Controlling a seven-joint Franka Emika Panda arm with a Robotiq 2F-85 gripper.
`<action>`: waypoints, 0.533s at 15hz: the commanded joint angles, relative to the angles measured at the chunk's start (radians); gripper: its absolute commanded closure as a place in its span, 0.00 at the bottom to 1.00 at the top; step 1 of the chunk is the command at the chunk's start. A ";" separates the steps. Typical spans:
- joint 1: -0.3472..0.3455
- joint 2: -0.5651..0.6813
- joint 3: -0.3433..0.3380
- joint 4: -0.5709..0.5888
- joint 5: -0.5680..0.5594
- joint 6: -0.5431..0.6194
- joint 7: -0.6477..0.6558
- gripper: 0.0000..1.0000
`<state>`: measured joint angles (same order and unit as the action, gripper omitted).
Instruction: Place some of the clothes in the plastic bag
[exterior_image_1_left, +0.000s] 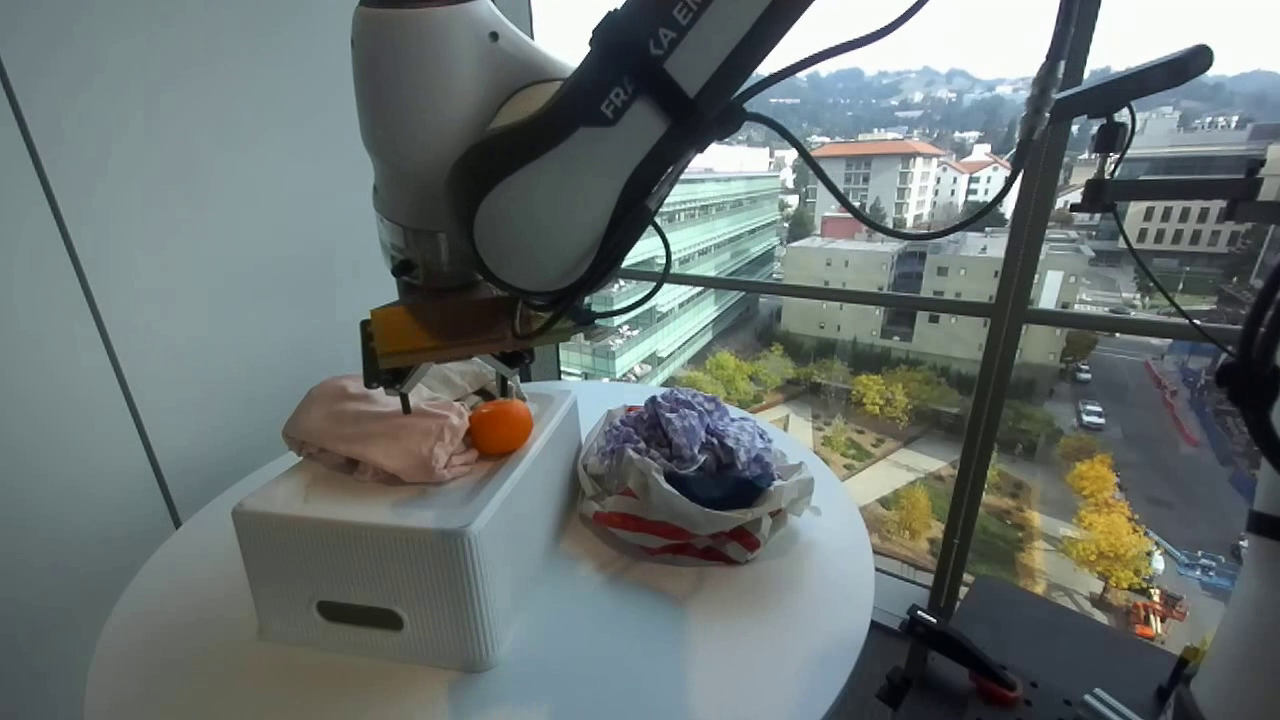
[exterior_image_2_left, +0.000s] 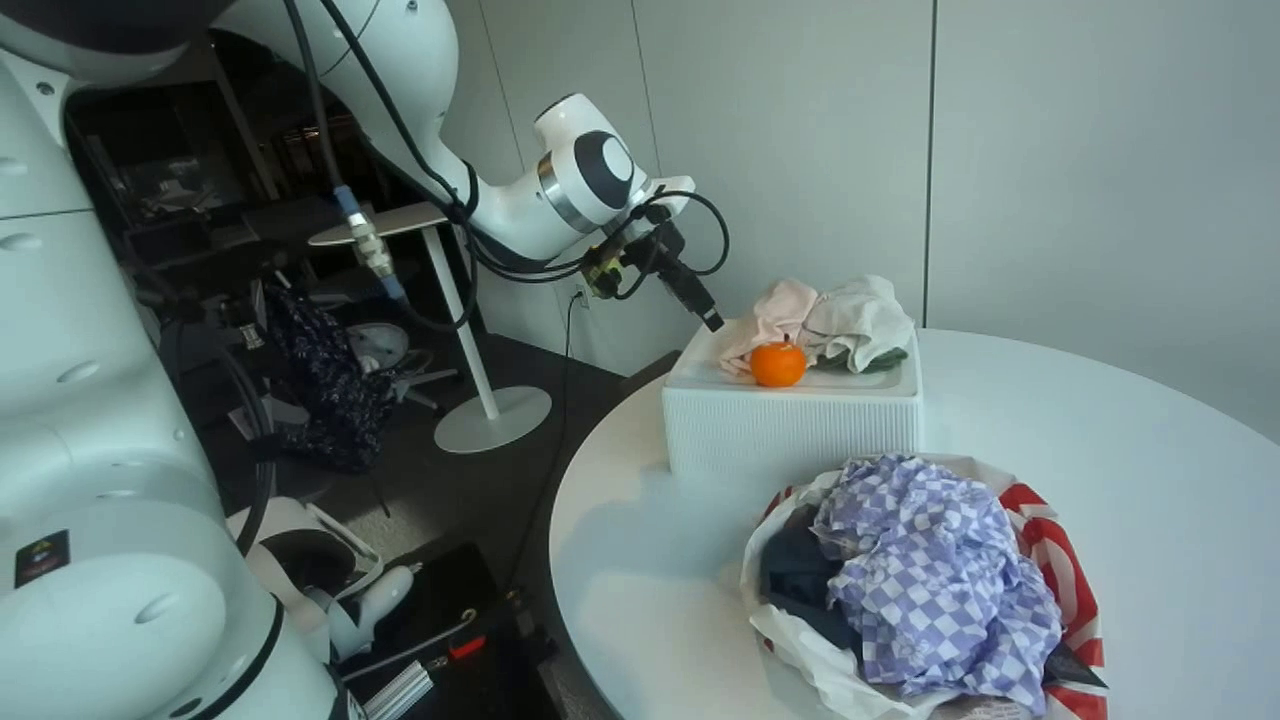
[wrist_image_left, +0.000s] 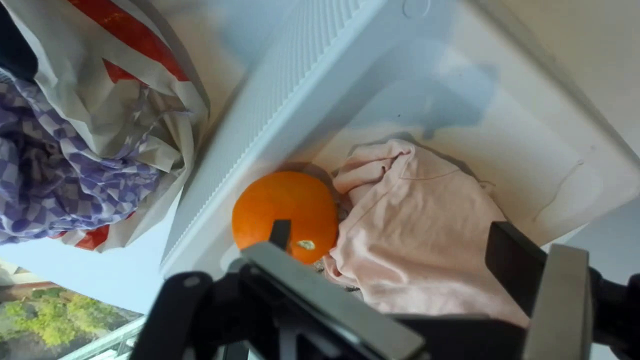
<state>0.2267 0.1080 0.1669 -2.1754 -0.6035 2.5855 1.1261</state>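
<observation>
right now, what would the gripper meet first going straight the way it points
Likely the pink cloth, though one of the fingers could hit the orange ball first; depth is unclear.

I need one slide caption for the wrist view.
Open black gripper facing pale pink fabric garment on white ribbed box, red-striped white plastic bag alongside.

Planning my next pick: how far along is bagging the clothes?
Done: the purple checked garment and the navy garment sit in the plastic bag. In hand: nothing; the claw is open near the pink garment. Left: that one and the greyish-white garment, both on the white box. Since only some clothes must go in, this may already be enough.
</observation>
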 joint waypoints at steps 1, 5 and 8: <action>0.037 0.099 -0.011 0.124 -0.098 0.023 -0.028 0.00; 0.066 0.202 -0.027 0.256 -0.131 0.011 -0.084 0.00; 0.076 0.281 -0.051 0.345 -0.111 0.003 -0.139 0.00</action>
<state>0.2797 0.2949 0.1494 -1.9540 -0.7143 2.5982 1.0455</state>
